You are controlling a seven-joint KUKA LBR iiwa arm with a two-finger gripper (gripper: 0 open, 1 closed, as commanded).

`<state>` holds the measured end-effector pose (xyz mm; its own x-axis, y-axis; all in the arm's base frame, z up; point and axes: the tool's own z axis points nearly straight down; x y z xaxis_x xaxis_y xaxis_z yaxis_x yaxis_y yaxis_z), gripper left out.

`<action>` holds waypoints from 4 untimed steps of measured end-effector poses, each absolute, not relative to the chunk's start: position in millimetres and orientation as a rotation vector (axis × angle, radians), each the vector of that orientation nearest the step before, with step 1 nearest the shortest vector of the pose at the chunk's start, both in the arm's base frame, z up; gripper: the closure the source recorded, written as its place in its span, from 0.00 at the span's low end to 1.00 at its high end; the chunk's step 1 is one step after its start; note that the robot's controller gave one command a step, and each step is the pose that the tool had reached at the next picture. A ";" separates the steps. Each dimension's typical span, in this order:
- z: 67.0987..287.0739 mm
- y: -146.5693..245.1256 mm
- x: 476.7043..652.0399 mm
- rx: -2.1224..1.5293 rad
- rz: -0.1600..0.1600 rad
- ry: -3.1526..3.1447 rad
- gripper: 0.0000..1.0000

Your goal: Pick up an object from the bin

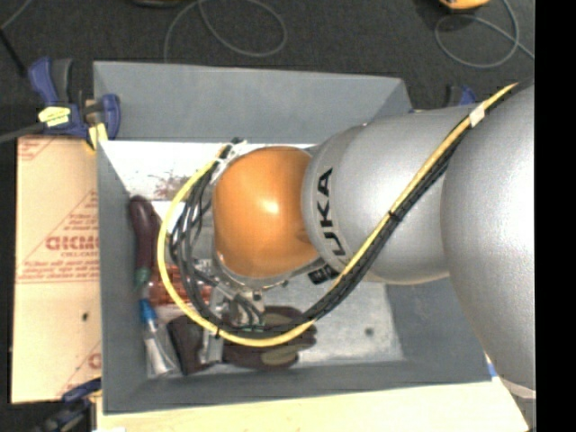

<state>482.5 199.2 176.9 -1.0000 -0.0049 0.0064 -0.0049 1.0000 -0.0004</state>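
Note:
My gripper (236, 308) is low in the front left part of the bin, its body mostly covered from above by the arm's wrist. It sits in a small heap. Just under and to its right lies a dark brown flat piece (274, 356). Another dark brown piece (184, 342) leans at its left. A reddish-brown thing (167, 292) lies close on the left side. Whether anything is held is hidden.
Along the left wall a long dark maroon handle-like thing (140, 227) lies lengthwise, with a blue-tipped item (147, 313) and a clear silvery packet (160, 355) below it. The arm and its orange cover with looped cables span the bin's middle and right.

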 end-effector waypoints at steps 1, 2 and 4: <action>181.1 198.2 484.7 0.000 -0.002 -3.143 0.00; 128.1 164.7 479.6 0.123 -0.002 -3.142 0.00; 70.4 128.4 499.7 -0.117 -0.005 -3.143 0.00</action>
<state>499.7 128.4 70.4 -0.9972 0.0743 -0.0038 0.0743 0.9972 0.0032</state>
